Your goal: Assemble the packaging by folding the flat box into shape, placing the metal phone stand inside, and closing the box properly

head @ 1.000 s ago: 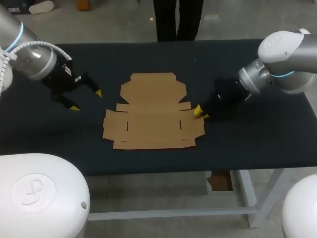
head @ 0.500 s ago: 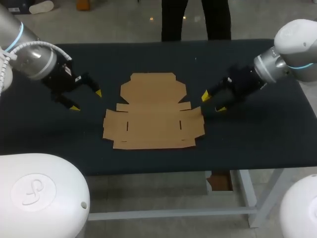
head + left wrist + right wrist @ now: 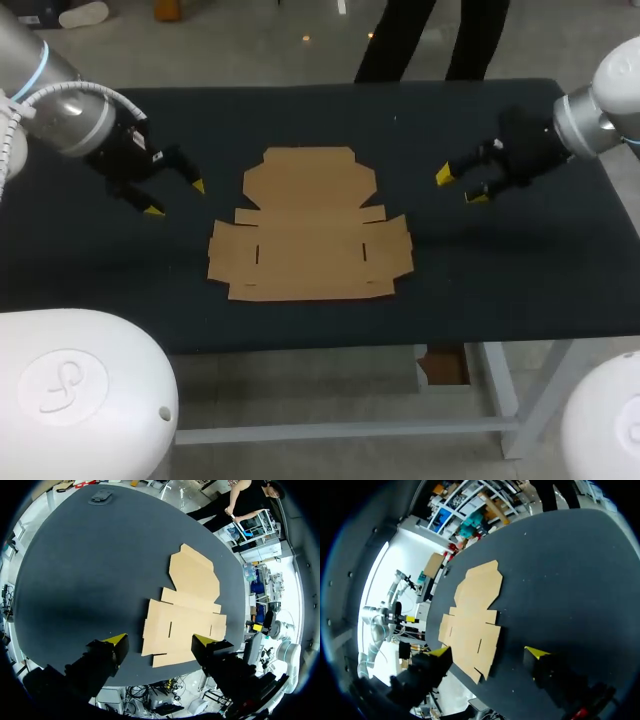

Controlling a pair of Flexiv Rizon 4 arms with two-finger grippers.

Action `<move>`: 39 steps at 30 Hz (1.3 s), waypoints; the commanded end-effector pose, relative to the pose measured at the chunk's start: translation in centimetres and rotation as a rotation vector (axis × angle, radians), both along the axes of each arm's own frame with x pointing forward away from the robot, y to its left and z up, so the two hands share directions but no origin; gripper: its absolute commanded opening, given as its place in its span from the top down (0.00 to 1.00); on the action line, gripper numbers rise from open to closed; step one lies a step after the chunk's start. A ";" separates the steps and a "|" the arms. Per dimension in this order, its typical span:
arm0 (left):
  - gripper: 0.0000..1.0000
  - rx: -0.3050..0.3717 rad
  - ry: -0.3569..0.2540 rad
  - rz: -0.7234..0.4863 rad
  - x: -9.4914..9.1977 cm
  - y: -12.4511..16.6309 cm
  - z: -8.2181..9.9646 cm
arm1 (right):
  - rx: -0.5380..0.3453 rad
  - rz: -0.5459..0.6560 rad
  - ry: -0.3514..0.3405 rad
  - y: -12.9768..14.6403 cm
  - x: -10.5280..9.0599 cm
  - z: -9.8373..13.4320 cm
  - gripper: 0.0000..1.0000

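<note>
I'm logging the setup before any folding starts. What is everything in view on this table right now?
table: one, black top.
flat box: one, brown cardboard, unfolded, lying in the middle.
small flat object: one, dark grey, near a far edge, well away from the box; too small to identify.
left pincer: one, yellow tips, open, empty, left of the box.
right pincer: one, yellow tips, open, empty, right of the box.

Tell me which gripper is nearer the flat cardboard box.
Left, only narrowly. The left gripper sits open just off the flat box's left side; the right gripper, also open, is a bit farther off its right side.
</note>
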State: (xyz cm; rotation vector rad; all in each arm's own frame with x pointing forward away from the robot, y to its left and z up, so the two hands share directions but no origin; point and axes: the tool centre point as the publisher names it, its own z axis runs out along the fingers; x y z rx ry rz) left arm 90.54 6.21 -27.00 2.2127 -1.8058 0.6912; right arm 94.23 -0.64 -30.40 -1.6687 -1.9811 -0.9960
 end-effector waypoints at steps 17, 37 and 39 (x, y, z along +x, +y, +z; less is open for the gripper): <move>1.00 0.017 -0.061 -0.010 2.1 0.5 -1.4 | -0.029 -0.040 -0.170 -0.2 0.1 2.0 1.00; 1.00 0.021 -0.034 -0.101 3.8 -0.2 -3.8 | -0.026 -0.089 -0.125 1.1 1.7 0.6 1.00; 1.00 0.021 -0.034 -0.101 3.8 -0.2 -3.8 | -0.026 -0.089 -0.125 1.1 1.7 0.6 1.00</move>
